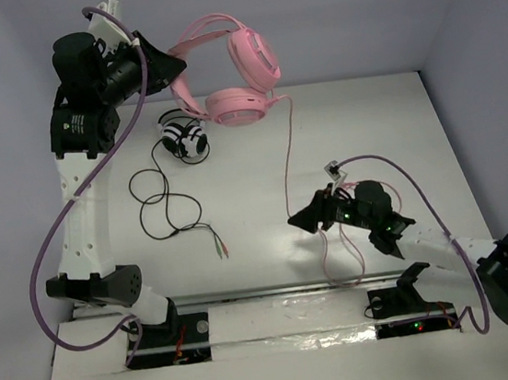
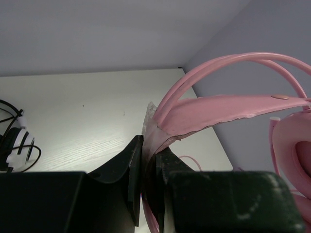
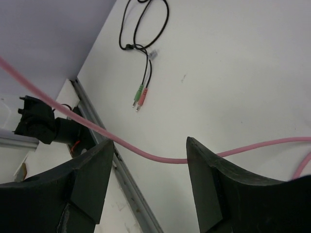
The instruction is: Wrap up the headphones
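Two claws are working here. Your left claw (image 1: 170, 70) is pinching the thin headband of the headphones (image 1: 238, 76), jaws pressed together on the band. It is holding them raised at about 12 o'clock of the worktop (image 1: 385, 127). Your right claw (image 1: 306, 219) is standing spread near the middle of the worktop. The cable (image 1: 289, 162) is dropping from the earcups and passing between its parted jaws, ungripped. The black-and-white headset (image 1: 182, 136) is lying near 10 o'clock, apart from the work.

Handling, as a judgement: the headphones are looking light, with stiff cups and a springy band, so the band grip is suiting them. The cable is looking thin, limp and smooth, and is likely to slide through a loose pinch. Take hold of it along the free run between earcup and right claw. Close gently and avoid tugging where it enters the cup, the likely weak spot.
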Robot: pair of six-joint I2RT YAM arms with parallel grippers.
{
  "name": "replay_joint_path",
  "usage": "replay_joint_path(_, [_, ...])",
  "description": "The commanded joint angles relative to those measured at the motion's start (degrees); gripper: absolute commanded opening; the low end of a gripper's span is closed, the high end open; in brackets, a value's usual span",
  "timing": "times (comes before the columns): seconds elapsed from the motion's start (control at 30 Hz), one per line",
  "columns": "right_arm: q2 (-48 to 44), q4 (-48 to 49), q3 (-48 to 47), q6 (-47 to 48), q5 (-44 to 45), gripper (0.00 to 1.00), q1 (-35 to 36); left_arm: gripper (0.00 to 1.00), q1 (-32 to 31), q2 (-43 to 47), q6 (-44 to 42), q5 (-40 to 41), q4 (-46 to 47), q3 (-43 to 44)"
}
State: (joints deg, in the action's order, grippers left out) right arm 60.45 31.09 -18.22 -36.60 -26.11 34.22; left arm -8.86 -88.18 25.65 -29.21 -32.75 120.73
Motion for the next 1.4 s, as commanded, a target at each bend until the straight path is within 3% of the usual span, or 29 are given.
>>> replay_joint_path(0.0, [2.9,3.4,-2.4,1.5,1.5,0.67,0.5,0.0,0.5,2.0,3.9,-3.7,5.9,0.5])
replay_joint_path(0.23, [4.0,4.2,-2.1,2.5,3.7,0.66,0.5,0.0,1.7,2.9,5.0,-6.0,7.4,-1.2])
replay_joint_path(0.47, [9.0,12.2,-3.6,1.3,2.6,0.61,0.5,0.0,2.7,3.2,7.0,-8.4,9.9,-3.8])
replay_joint_path(0.5, [9.2,11.6,-4.4,1.4,2.6,0.47,0.5,0.0,2.7,3.5,7.2,-8.4,10.4,-4.3])
replay_joint_path(0.57, [8.6,8.7,-5.7,1.4,2.8,0.28,0.5,0.0,2.7,4.1,7.8,-7.1,11.4,-6.8])
replay_joint_path(0.6, [7.6,6.2,-6.6,1.4,3.1,0.12,0.5,0.0,2.7,4.6,8.1,-5.7,11.7,-8.4])
replay_joint_path(0.67, [5.5,-3.9,-10.4,1.7,5.4,0.0,1.0,0.0,2.7,7.3,8.1,3.0,13.8,-16.8])
replay_joint_path(0.8, [-0.1,-22.5,-18.1,3.0,13.4,0.0,1.0,0.0,2.7,13.8,12.0,11.9,23.3,-38.5])
replay_joint_path(1.0, [5.5,-40.0,-25.5,6.7,21.3,0.0,3.8,0.0,2.7,19.6,20.1,18.0,35.3,-60.1])
replay_joint_path(1.17, [9.2,-47.3,-30.7,7.4,23.5,0.0,10.7,0.0,2.7,26.9,22.8,28.6,38.9,-69.1])
replay_joint_path(1.27, [14.7,-52.3,-37.0,8.7,24.5,0.0,21.5,0.0,2.7,28.2,23.2,31.4,39.6,-72.0])
replay_joint_path(1.37, [19.6,-56.9,-45.0,11.1,25.8,0.0,27.8,0.0,0.9,26.8,23.3,32.5,39.8,-72.7])
